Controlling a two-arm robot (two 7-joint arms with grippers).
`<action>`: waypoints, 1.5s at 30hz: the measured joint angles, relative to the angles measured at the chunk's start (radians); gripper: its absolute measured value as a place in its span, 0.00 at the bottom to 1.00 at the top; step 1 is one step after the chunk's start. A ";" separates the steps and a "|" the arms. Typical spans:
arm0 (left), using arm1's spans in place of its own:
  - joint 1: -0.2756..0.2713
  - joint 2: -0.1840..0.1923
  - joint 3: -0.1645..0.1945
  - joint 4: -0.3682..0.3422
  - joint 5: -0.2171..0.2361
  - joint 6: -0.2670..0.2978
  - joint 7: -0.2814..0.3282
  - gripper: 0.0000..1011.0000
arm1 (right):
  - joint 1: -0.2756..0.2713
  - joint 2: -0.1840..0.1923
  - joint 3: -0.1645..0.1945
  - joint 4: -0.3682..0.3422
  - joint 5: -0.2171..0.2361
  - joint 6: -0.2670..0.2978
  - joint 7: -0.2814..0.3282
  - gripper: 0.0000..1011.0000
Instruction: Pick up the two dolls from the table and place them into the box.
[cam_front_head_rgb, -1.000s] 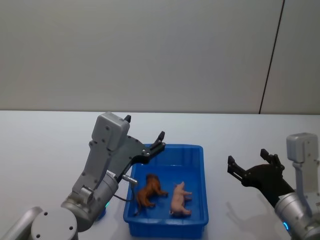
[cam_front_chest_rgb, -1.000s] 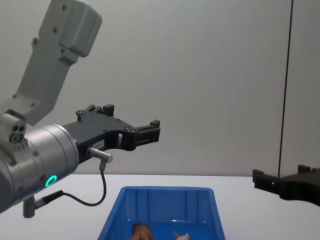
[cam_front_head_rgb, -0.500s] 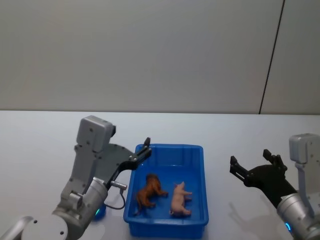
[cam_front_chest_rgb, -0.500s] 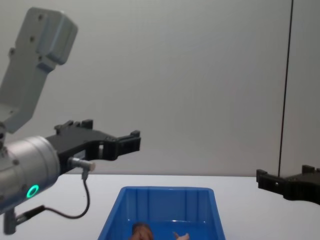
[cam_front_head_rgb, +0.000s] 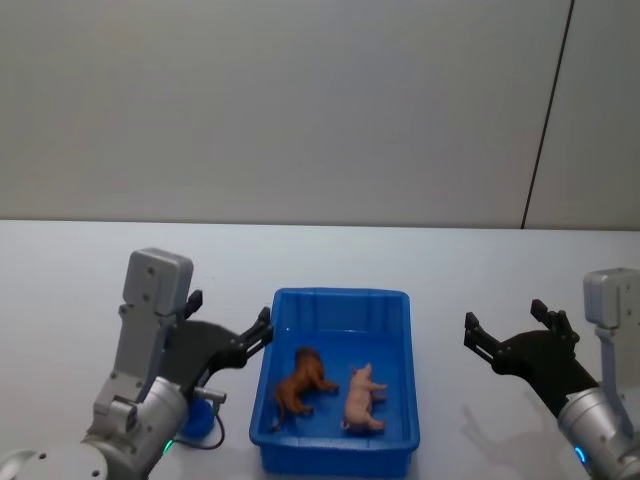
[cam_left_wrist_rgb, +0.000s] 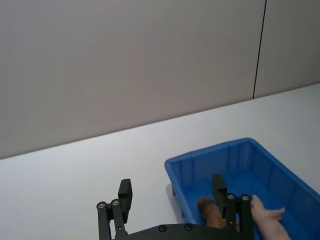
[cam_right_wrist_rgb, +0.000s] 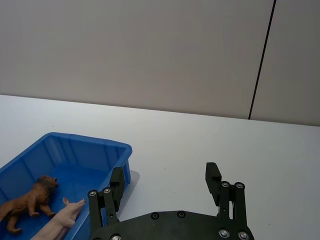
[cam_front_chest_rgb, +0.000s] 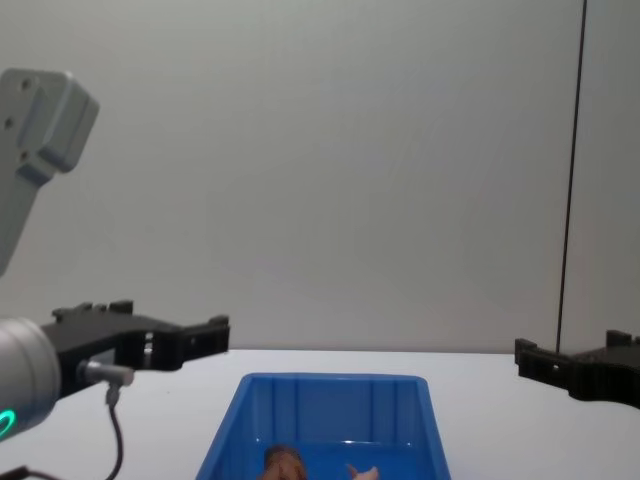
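Moved: left gripper (cam_front_head_rgb: 235, 325) retreated beside box (cam_front_head_rgb: 340, 294), jaws wide.
Dolls: brown doll (cam_front_head_rgb: 298, 383), pink doll (cam_front_head_rgb: 360, 398) in box, outside jaws.
Right gripper (cam_front_head_rgb: 505, 320): wide.
Chest view: doll tops alone.

The wall (cam_front_head_rgb: 300, 100) at the back is plain and grey. A thin dark line (cam_front_head_rgb: 548, 110) runs down it on the right. The light is soft and even.
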 joint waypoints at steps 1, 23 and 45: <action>0.003 0.003 -0.002 -0.001 -0.004 0.006 0.000 0.99 | 0.000 0.000 0.000 0.000 0.000 0.000 0.000 0.99; 0.038 0.059 -0.045 0.046 -0.093 0.128 -0.047 0.99 | -0.001 0.001 0.000 -0.001 0.000 0.000 -0.001 0.99; 0.025 0.060 -0.070 0.159 -0.128 0.111 -0.114 0.99 | -0.001 0.001 0.000 0.000 0.000 0.000 -0.001 0.99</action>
